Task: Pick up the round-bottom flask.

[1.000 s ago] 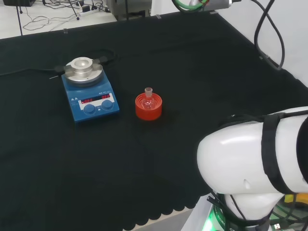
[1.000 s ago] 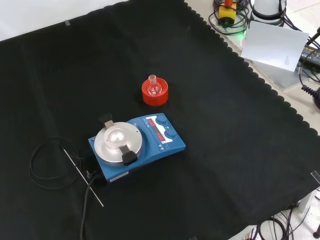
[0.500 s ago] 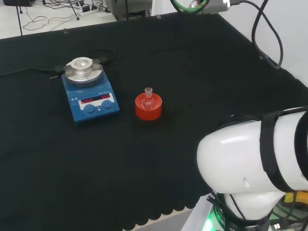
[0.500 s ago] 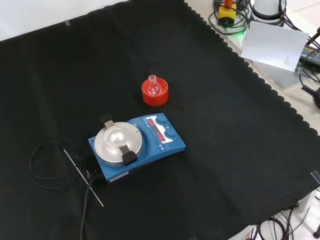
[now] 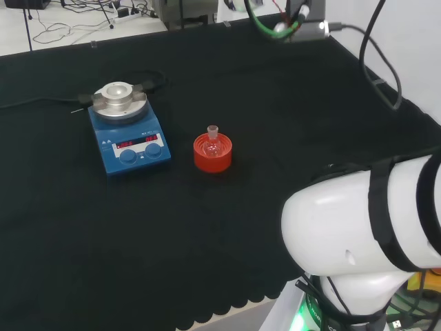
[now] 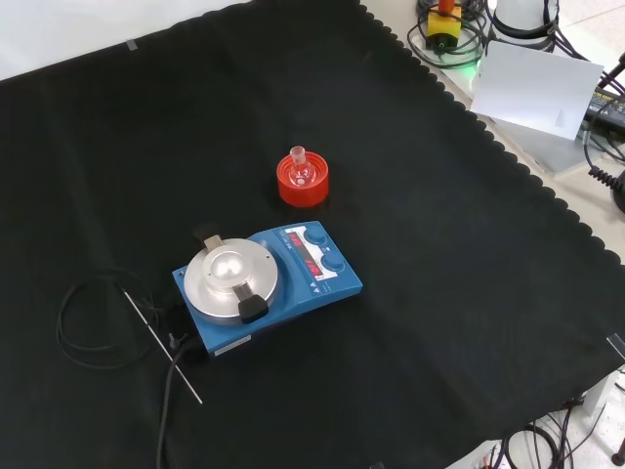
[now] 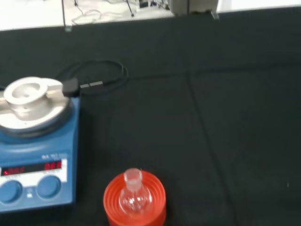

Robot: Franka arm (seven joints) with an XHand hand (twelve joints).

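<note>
I see the round-bottom flask (image 5: 213, 143) upright in its red ribbed stand (image 5: 212, 154), mid surface (image 5: 275, 103), just right of the blue stirrer plate (image 5: 129, 141) in head view. Robot hand: can't tell its state.

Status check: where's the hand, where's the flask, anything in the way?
Hand state unknown. Flask upright in red stand, untouched. Blue hotplate beside it, apart; nothing over the flask.
</note>
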